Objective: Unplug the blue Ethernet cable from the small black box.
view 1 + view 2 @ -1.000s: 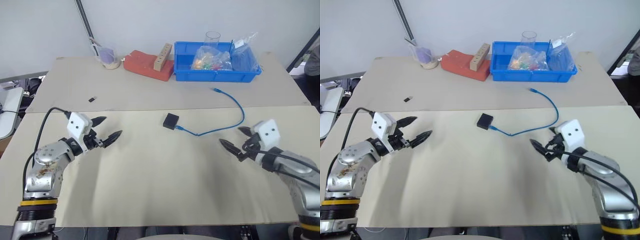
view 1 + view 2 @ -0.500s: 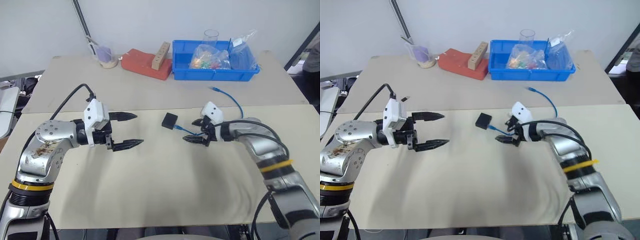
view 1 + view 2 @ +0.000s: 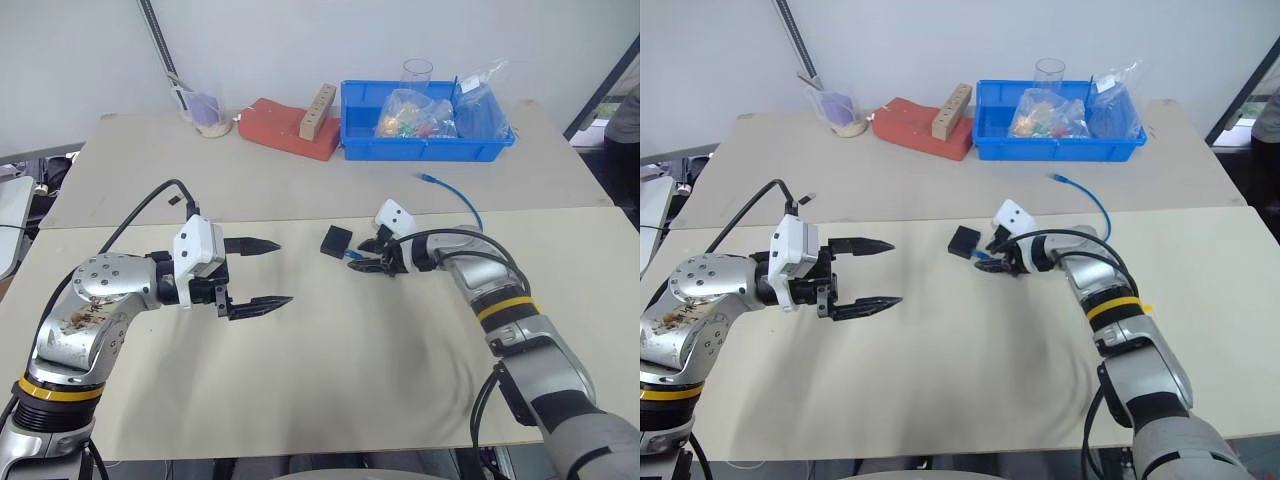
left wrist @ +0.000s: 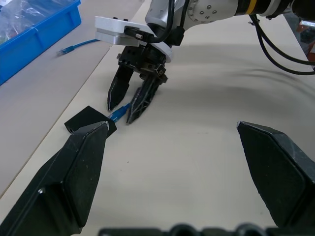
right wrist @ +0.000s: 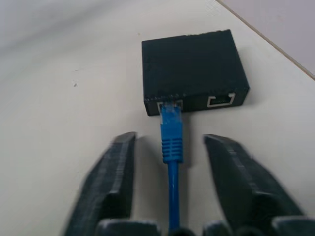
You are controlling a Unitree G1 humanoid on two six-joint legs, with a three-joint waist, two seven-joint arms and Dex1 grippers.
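Note:
The small black box (image 3: 337, 240) lies flat near the table's middle. The blue Ethernet cable (image 3: 474, 212) is plugged into one of its ports (image 5: 171, 107), and its free end (image 3: 430, 180) lies toward the bin. My right gripper (image 5: 171, 139) reaches in from the right. Its fingers (image 5: 112, 179) straddle the blue plug (image 4: 118, 114) just behind the box, narrowed, with a gap on each side. My left gripper (image 3: 262, 272) hovers wide open to the left of the box, pointing toward it, with nothing between its fingers (image 4: 76, 172).
A blue bin (image 3: 425, 148) with plastic bags and a clear glass stands at the back. Left of it are a red block (image 3: 290, 128) with a wooden piece and a cup (image 3: 210, 115). A seam (image 3: 560, 210) joins two tabletops.
My right gripper has swung in from the right edge to the plug beside the box, and its fingers have narrowed. The left gripper rose and turned toward the box.

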